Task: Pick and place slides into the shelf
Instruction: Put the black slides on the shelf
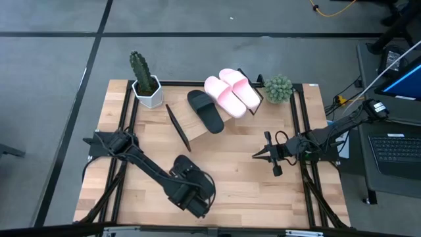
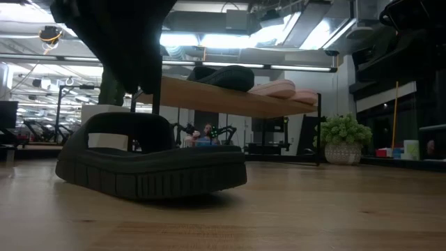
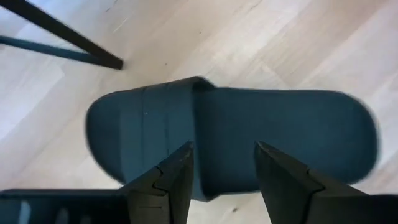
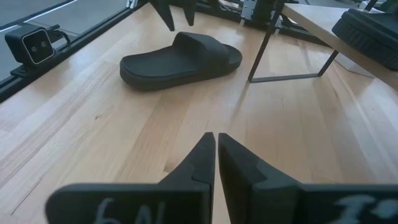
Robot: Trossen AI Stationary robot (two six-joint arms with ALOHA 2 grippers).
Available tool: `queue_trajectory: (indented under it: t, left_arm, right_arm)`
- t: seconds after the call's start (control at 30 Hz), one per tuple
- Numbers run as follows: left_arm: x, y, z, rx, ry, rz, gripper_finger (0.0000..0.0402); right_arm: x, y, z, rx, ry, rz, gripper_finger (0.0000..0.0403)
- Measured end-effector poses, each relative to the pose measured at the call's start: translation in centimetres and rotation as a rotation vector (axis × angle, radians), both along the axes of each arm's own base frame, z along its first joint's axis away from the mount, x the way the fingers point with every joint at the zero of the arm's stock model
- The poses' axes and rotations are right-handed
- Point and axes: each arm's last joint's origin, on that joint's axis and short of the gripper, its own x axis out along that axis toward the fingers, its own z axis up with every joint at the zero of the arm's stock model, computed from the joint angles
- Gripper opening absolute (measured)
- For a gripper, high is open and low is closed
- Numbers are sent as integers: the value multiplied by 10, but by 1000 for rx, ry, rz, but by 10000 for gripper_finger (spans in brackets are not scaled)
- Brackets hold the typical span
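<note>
One black slide [image 3: 249,137] lies sole down on the table near its front edge, also in the low view [image 2: 150,164] and the right wrist view [image 4: 180,59]. My left gripper [image 3: 224,168] hangs open just above it, fingers pointing steeply down over the strap [image 4: 199,43], both tips above the slide itself, not touching. On the slanted shelf [image 1: 194,126] at the back rest another black slide [image 1: 206,110] and two pink slides [image 1: 233,93]. My right gripper [image 4: 216,146] is shut and waits above the table toward its right edge [image 1: 256,155].
A cactus in a white pot [image 1: 146,82] stands at the back left and a round green plant [image 1: 278,89] at the back right. Black rails [image 1: 122,118] run along both table sides. A small camera [image 4: 37,43] sits at the near edge.
</note>
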Motion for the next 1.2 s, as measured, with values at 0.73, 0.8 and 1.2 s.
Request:
queue_trajectory:
  t: [0.73, 0.8, 1.2]
  left_arm:
    - [-1, 12, -23, -14, 77, 52, 156]
    - [-2, 13, -24, -11, 81, 52, 156]
    - [0, 16, -25, -13, 87, 61, 156]
  right_arm:
    - [0, 0, 0, 1, -2, 0, 23]
    - [0, 0, 0, 1, -2, 0, 23]
    - [0, 0, 0, 1, -2, 0, 23]
